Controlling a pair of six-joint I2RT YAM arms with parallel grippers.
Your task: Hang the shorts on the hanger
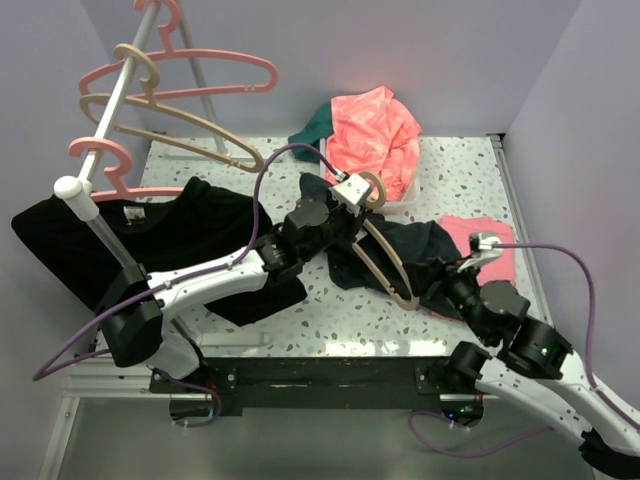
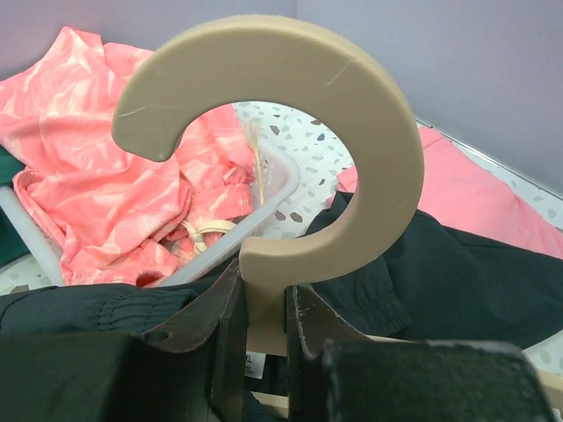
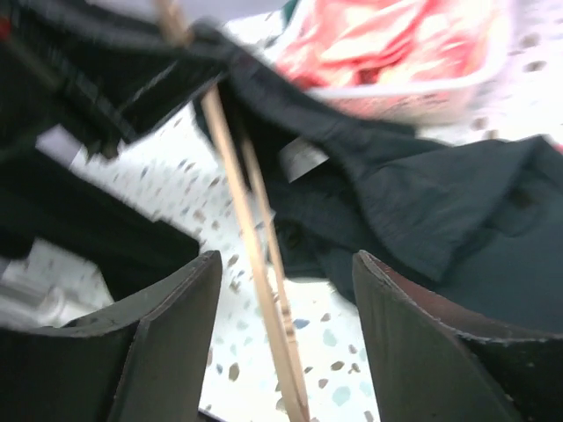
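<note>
My left gripper is shut on the neck of the beige hanger, just under its hook; its fingers clamp the neck from both sides. The hanger slants down to the right over the dark shorts, which hang from it above the table and partly drape the hanger's arm. The shorts also show in the left wrist view and the right wrist view. My right gripper is open above the table, and the hanger's thin bars run between its fingers without touching them.
A large black T-shirt lies at the left. A rail at the back left carries pink and beige hangers. A white bin holds a salmon-pink garment, with a green cloth beside it. A pink cloth lies at the right.
</note>
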